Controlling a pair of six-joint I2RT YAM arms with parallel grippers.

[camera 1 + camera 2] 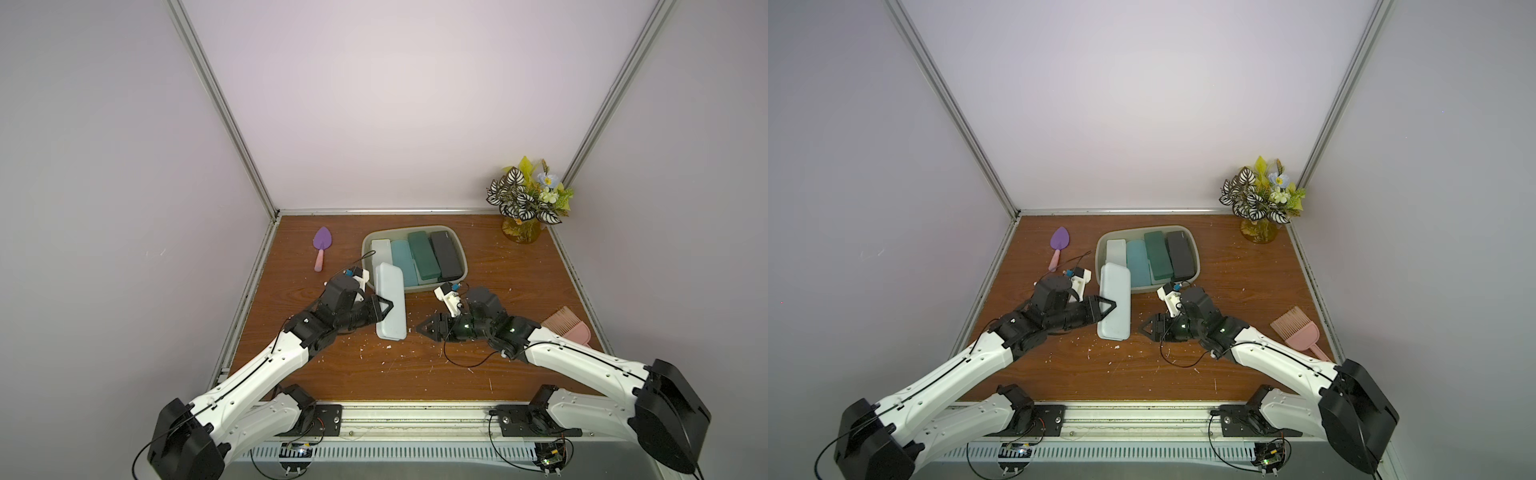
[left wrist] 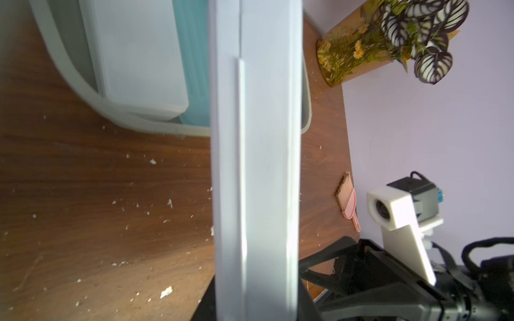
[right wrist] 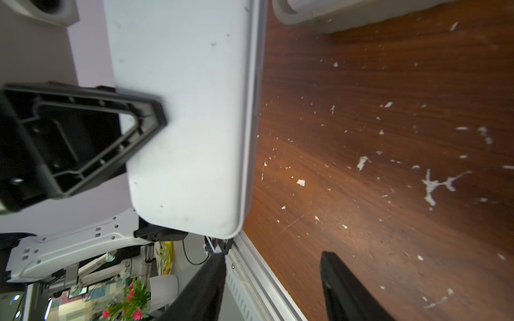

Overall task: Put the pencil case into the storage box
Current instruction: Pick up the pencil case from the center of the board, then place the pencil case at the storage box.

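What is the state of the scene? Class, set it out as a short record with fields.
pencil case: white, gripped in the left hand, on the near side of the storage box
storage box contents: white case, light blue case, dark green case, black case
right hand: open, empty, apart from the pencil case
elsewhere on table: purple trowel, pink brush, potted plant

Purple trowel lies far left, flower vase stands in the back right corner, pink brush at right, white scraps scattered.
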